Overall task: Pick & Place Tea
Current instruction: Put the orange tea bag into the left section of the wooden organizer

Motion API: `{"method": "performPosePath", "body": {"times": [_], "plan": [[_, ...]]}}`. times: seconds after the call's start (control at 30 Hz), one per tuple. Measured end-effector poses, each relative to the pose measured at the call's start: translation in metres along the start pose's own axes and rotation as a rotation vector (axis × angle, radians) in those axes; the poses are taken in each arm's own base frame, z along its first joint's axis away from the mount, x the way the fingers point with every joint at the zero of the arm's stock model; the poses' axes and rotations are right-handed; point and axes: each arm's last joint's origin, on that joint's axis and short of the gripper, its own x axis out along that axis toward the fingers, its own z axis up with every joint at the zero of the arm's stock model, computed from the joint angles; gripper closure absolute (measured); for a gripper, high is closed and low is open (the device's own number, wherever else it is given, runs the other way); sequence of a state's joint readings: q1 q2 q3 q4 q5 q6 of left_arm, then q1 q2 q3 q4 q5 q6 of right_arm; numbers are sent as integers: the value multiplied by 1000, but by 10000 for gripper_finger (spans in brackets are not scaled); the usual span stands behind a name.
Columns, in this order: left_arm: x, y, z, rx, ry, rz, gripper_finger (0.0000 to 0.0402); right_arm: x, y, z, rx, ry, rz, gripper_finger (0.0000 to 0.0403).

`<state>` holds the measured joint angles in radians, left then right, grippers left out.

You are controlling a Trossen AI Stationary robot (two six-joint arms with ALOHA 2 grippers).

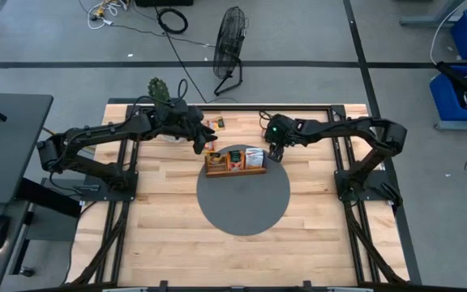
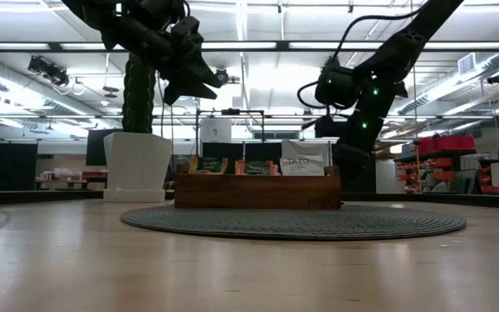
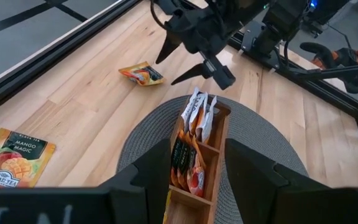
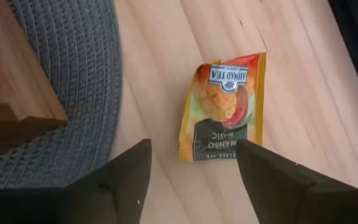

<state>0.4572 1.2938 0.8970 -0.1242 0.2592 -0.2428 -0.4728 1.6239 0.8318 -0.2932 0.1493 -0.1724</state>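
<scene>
A brown wooden slotted tray (image 1: 233,169) stands on a round grey mat (image 1: 242,203), with several tea sachets (image 3: 194,118) upright in its slots. An orange tea sachet (image 4: 224,106) lies flat on the wood beside the mat. My right gripper (image 4: 191,168) hovers open just above and short of it, touching nothing. Another orange sachet (image 3: 14,158) lies on the wood behind the tray. My left gripper (image 3: 197,180) hangs open above the tray's left end, with nothing between its fingers.
A cactus in a white pot (image 2: 137,165) stands at the table's far left. A black fan (image 1: 229,40) is on the floor beyond the far edge. The near half of the wooden table (image 1: 177,235) has free room.
</scene>
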Motion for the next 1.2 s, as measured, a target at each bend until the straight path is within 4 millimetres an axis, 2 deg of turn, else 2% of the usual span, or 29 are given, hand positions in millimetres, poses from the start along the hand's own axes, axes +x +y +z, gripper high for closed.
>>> {"method": "performPosePath", "body": {"times": [0.17, 0.43, 0.6, 0.93, 1.03, 1.2], "plan": [[0, 0, 0, -1, 0, 0, 246, 12, 2, 0, -50, 7, 1, 156], [0, 0, 0, -9, 0, 0, 246, 27, 3, -5, -15, 60, 16, 183], [0, 0, 0, -9, 0, 0, 246, 28, 3, -6, 13, 64, 23, 233], [0, 0, 0, -9, 0, 0, 246, 30, -5, -10, 182, 92, 45, 392], [0, 0, 0, -9, 0, 0, 246, 30, -5, -12, 222, 124, 37, 394], [0, 0, 0, -9, 0, 0, 246, 14, -2, -10, 219, 164, 24, 400]]}}
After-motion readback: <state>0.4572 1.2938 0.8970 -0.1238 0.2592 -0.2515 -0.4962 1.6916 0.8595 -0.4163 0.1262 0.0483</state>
